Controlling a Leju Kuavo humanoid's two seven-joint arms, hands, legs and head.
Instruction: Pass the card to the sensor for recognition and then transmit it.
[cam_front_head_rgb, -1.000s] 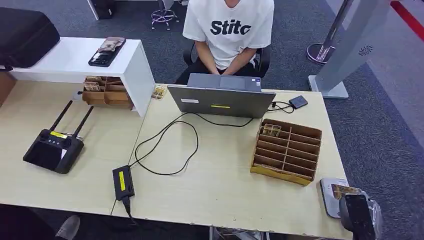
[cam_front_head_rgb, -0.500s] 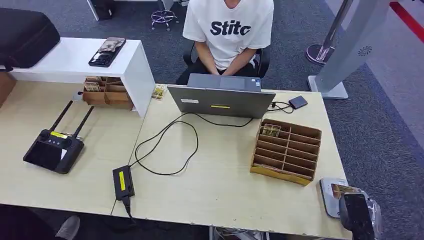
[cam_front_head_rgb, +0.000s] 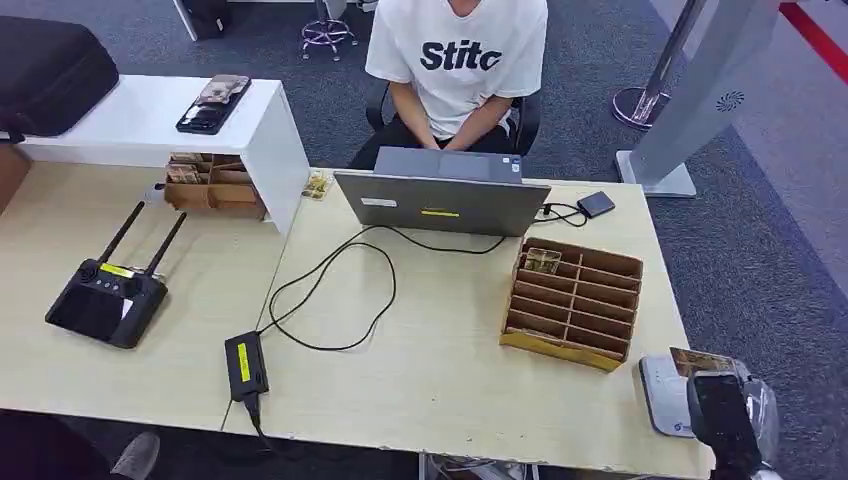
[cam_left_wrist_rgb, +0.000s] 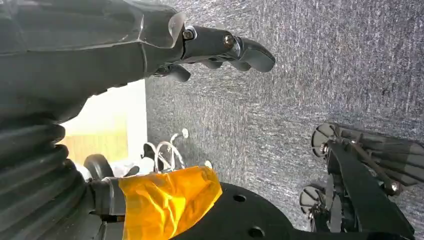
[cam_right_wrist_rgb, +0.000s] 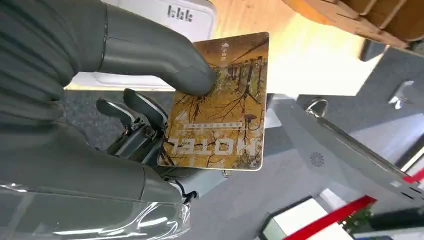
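Right hand (cam_front_head_rgb: 722, 420) sits at 5 o'clock of the head view, off the counter's (cam_front_head_rgb: 430, 340) near right corner, pinching the card (cam_right_wrist_rgb: 220, 102) between thumb and darker fingers (cam_right_wrist_rgb: 132, 112). Card is yellow-brown with a tree print, held flat against the thumb; in the head view its edge (cam_front_head_rgb: 700, 360) pokes out just above the hand. Sensor (cam_front_head_rgb: 665, 395), a pale grey pad, lies on the counter corner right beside the hand, at the hand's 9 o'clock; card is just over or past its far edge, contact cannot be told. In the right wrist view the sensor (cam_right_wrist_rgb: 165, 15) shows behind the thumb.

Left hand (cam_left_wrist_rgb: 220, 47) hangs over grey carpet, fingers loosely extended and apart, holding nothing.

Cardboard slot organiser (cam_front_head_rgb: 572, 305) stands at 11 o'clock of the sensor, one card in its far left slot. Laptop (cam_front_head_rgb: 440, 195) at 12 o'clock of the counter, a person in a white T-shirt (cam_front_head_rgb: 455, 50) seated behind it. Black power brick (cam_front_head_rgb: 245, 365) near the front edge, cable running to the laptop. Black remote controller with two antennas (cam_front_head_rgb: 108, 295) at 9 o'clock.
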